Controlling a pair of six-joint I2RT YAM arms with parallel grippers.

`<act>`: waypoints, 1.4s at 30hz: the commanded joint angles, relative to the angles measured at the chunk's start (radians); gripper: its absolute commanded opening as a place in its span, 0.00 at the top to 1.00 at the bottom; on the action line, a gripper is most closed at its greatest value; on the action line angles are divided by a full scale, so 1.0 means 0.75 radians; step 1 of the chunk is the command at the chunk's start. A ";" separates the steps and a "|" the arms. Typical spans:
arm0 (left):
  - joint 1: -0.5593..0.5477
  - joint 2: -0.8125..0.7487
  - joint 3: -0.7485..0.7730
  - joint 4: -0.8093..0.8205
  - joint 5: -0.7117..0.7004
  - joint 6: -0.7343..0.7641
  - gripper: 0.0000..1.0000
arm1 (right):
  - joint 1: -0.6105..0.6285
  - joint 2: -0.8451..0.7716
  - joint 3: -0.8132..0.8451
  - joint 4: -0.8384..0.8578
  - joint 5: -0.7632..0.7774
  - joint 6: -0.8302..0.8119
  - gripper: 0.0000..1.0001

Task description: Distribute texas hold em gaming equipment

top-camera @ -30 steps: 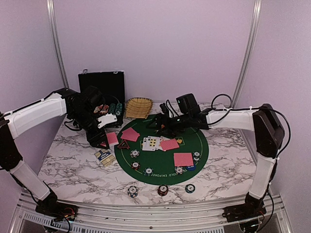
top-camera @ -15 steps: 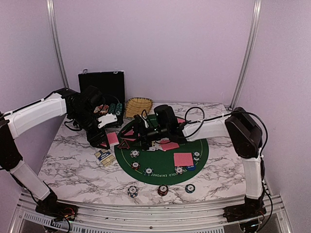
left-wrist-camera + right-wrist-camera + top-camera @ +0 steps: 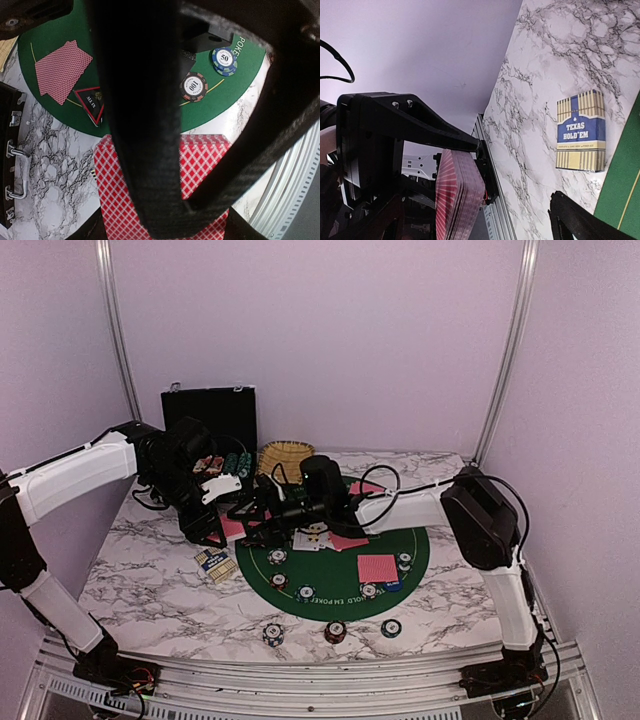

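Top external view: left gripper [image 3: 208, 528] clamps one deck of pink-red-backed cards [image 3: 205, 160] at the left edge of the green mat [image 3: 410, 530]; right gripper [image 3: 250, 524] gapes wide just beside it. Three poker chips [image 3: 335, 631] line the near edge of the table [image 3: 140, 580]; perhaps five more lie on the mat.
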 commanded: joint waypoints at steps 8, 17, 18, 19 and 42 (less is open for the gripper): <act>-0.006 -0.005 0.016 -0.014 0.039 -0.007 1.00 | 0.047 0.146 0.181 0.026 -0.046 0.060 0.04; -0.006 -0.019 0.013 -0.015 0.026 -0.002 1.00 | 0.038 0.218 0.250 -0.021 -0.031 0.071 0.09; -0.006 -0.022 0.012 -0.014 0.026 -0.002 1.00 | 0.032 0.215 0.237 -0.024 -0.026 0.070 0.10; -0.006 -0.023 0.011 -0.015 0.023 -0.001 1.00 | 0.026 0.208 0.216 -0.023 -0.022 0.072 0.12; -0.004 -0.010 0.009 -0.014 -0.017 0.013 1.00 | -0.044 0.016 -0.080 0.189 -0.019 0.157 0.48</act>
